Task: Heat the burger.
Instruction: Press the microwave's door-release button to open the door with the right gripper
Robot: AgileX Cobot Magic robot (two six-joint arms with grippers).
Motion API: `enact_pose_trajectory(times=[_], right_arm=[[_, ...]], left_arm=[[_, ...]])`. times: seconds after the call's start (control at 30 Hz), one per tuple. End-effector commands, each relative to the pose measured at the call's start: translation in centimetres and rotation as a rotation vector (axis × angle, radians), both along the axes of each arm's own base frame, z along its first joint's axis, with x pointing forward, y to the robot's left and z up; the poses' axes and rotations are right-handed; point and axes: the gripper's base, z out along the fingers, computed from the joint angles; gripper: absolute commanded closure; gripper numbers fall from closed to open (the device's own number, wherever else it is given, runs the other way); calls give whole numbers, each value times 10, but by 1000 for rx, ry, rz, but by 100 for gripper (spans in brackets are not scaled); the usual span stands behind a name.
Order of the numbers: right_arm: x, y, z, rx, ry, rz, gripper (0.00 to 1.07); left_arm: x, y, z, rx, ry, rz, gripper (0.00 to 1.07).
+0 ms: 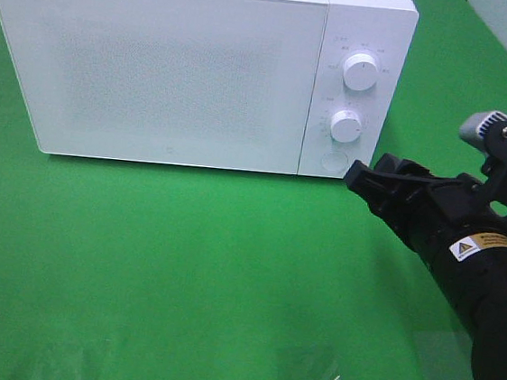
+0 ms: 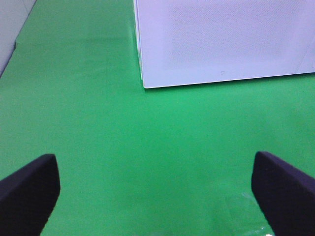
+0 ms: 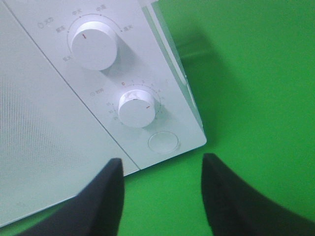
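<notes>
The microwave (image 1: 185, 65) is white, its door (image 1: 157, 71) speckled with a fine grey dot grid, and the white upper knob (image 1: 360, 71) and lower knob (image 1: 345, 125) each carry a thin red line. The tablecloth (image 1: 182, 264) is plain bright green, and the right arm (image 1: 487, 296) is black with a yellow-and-white label (image 1: 484, 243)

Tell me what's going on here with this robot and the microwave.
The white microwave sits on the green table with its door closed. The right gripper is open and empty, poised just in front of the control panel's lower corner, near the round button below the lower knob. The left gripper is open over bare table, holding nothing. No burger shows in any view, so whether it is inside cannot be told.
</notes>
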Motion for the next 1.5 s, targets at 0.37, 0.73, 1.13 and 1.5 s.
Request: enact_pose_trajectory(times=[0.37,0.73,1.13,1.5], right_arm=[[-1,6,-4,800,128,-131,107],[-2,13,-24,972,250,-176,107],[15,20,-42,1006,277,-166,107],[56,14,-47,1036,253,-154,107]], left_arm=[[-2,0,0,0,-24,4,9],[-2,0,0,0,-24,4,9],[-2,0,0,0,-24,4,9],[-2,0,0,0,-24,4,9]])
